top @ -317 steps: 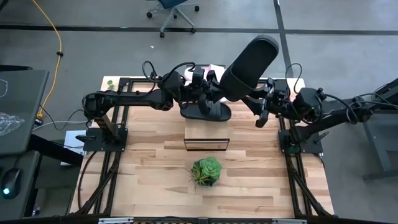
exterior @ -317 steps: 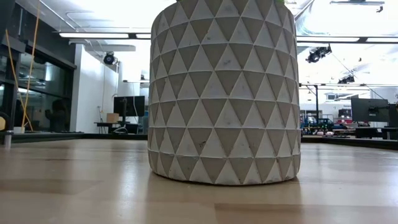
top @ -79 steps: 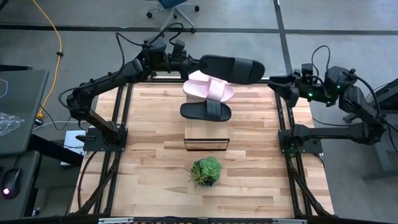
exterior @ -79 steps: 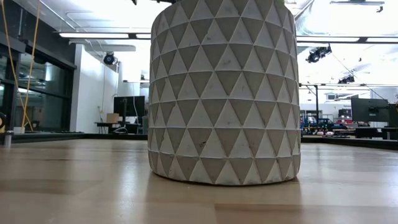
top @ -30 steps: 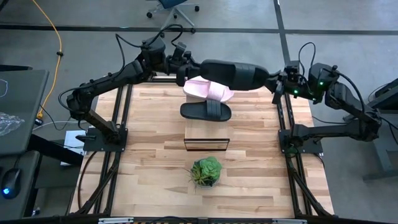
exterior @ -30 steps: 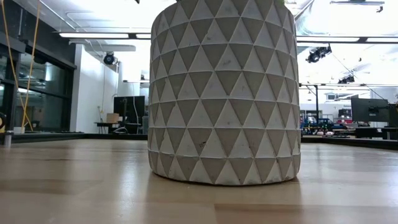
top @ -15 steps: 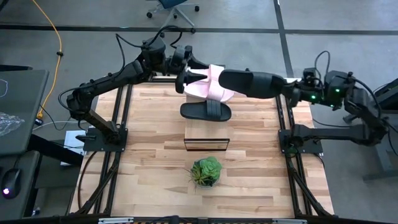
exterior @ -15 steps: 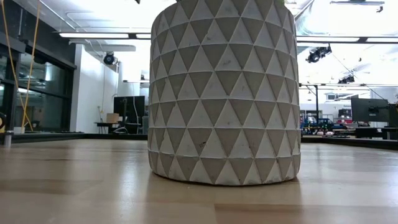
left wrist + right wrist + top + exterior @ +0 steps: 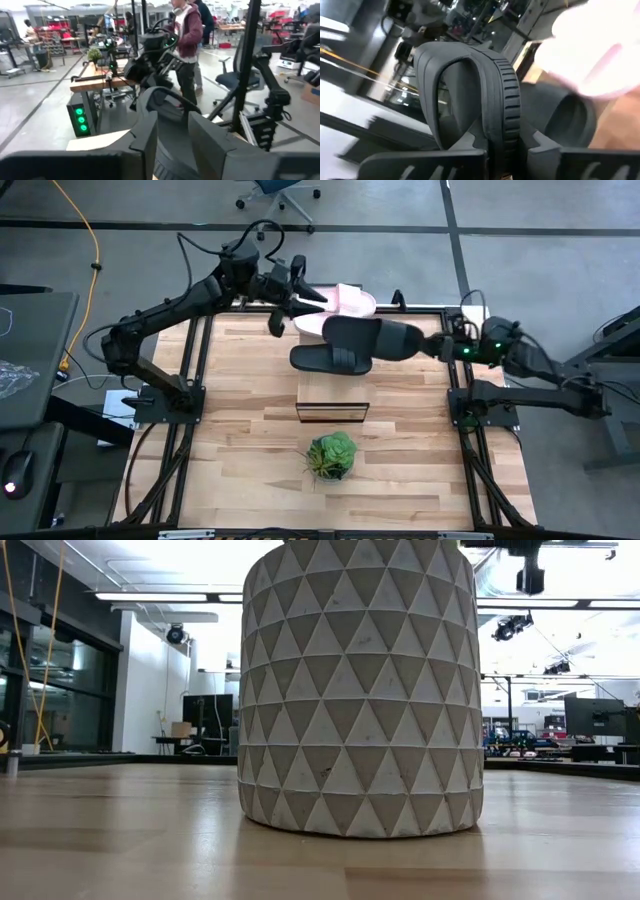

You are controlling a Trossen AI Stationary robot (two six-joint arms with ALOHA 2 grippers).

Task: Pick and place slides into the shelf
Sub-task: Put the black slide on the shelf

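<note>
While a large grey pot patterned with triangles [image 9: 360,690] fills the low view and hides the work, the wooden tabletop [image 9: 240,430] carries a long light-wood shelf [image 9: 333,392] and a small green leafy plant [image 9: 332,455]. Three slides show: one black slide [image 9: 330,359] lying on the shelf, one black broad-strapped slide [image 9: 372,337] clamped in the right gripper [image 9: 436,345], one pale pink slide [image 9: 340,300] at the left gripper [image 9: 300,298], whose fingers are partly open, though whether they are moving I cannot tell.

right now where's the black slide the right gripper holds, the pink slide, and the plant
held black slide [image 9: 365,338], high view, on its broad strap
pink slide [image 9: 345,302], high view, on its pale strap
plant [image 9: 332,455], high view, on the green leaves
</note>
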